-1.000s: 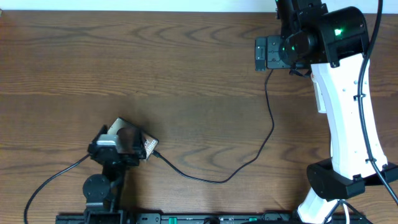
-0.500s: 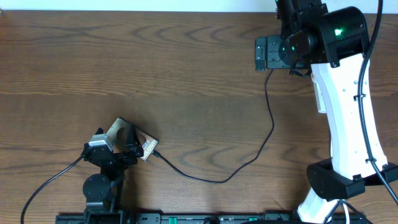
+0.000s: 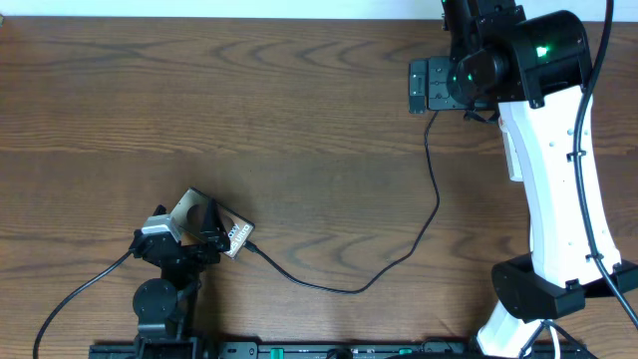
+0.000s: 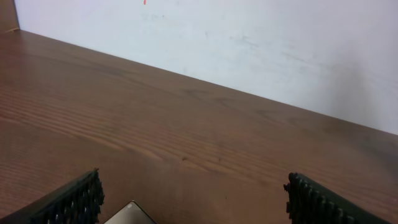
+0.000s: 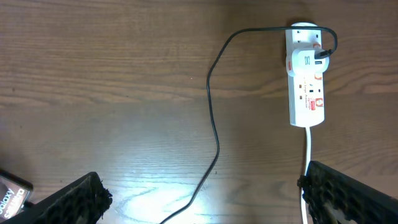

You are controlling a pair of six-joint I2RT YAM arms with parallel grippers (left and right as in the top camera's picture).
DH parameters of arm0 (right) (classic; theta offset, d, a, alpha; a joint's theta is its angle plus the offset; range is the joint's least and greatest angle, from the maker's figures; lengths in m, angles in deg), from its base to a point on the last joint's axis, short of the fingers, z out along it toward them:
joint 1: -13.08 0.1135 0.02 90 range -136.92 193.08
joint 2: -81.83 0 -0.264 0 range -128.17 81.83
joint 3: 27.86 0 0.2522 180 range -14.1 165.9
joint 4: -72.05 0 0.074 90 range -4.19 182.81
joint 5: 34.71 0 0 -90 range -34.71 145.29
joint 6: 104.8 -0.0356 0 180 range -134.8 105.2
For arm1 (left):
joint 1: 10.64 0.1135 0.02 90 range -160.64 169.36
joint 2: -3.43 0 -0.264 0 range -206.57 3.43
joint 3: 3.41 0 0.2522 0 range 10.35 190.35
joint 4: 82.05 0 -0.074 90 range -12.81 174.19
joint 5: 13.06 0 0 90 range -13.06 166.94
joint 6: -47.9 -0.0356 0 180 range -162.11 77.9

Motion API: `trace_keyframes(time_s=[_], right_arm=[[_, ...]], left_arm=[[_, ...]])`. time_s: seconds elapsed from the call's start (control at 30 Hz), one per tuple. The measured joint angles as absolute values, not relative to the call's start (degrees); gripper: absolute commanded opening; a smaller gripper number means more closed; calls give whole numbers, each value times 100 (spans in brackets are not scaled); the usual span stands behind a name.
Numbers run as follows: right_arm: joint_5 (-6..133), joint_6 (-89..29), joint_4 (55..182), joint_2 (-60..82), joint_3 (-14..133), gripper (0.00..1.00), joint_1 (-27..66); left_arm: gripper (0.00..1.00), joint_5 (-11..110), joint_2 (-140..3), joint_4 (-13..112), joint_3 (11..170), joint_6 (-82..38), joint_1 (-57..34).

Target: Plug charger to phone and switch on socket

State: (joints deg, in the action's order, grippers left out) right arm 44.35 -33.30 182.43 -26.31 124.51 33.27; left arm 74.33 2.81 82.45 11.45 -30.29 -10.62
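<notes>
The phone [image 3: 224,231] lies tilted at the front left of the table, with white lettering at its right end. One corner shows in the left wrist view [image 4: 129,214] and one in the right wrist view [image 5: 12,194]. The charger [image 3: 431,204] runs as a thin black cable from the phone's right end across the table; its plug tip [image 3: 251,245] meets the phone's edge. In the right wrist view the charger [image 5: 214,127] leads to the white socket [image 5: 306,93]. My left gripper [image 3: 187,227] [image 4: 193,199] is open over the phone's near end. My right gripper [image 3: 431,85] [image 5: 205,199] is open, high above the socket.
The white right arm [image 3: 553,189] stands along the table's right side and hides the socket from overhead. The socket's white cord [image 5: 306,149] runs toward my right finger. A white wall [image 4: 261,43] borders the table's far edge. The left arm's black cable [image 3: 80,289] trails at the front left.
My left gripper has turned and shifted slightly over the phone, so more of the phone's face shows. The right arm, cable and phone have not moved.
</notes>
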Motion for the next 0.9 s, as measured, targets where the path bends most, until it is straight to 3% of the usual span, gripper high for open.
trace_keyframes(time_s=[0.43, 0.63, 0.9], right_arm=[[4142, -2937, 17829, -2629, 12390, 99, 3331], [4147, -2898, 15222, -2354, 10962, 99, 3331], [4239, -2629, 11371, -1033, 6807, 99, 3340]], left_arm=[[91, 7433, 281, 8245, 1145, -3027, -1062], [91, 7435, 278, 8241, 1147, -3029, -1062], [91, 7439, 278, 8224, 1156, -3025, -1062]])
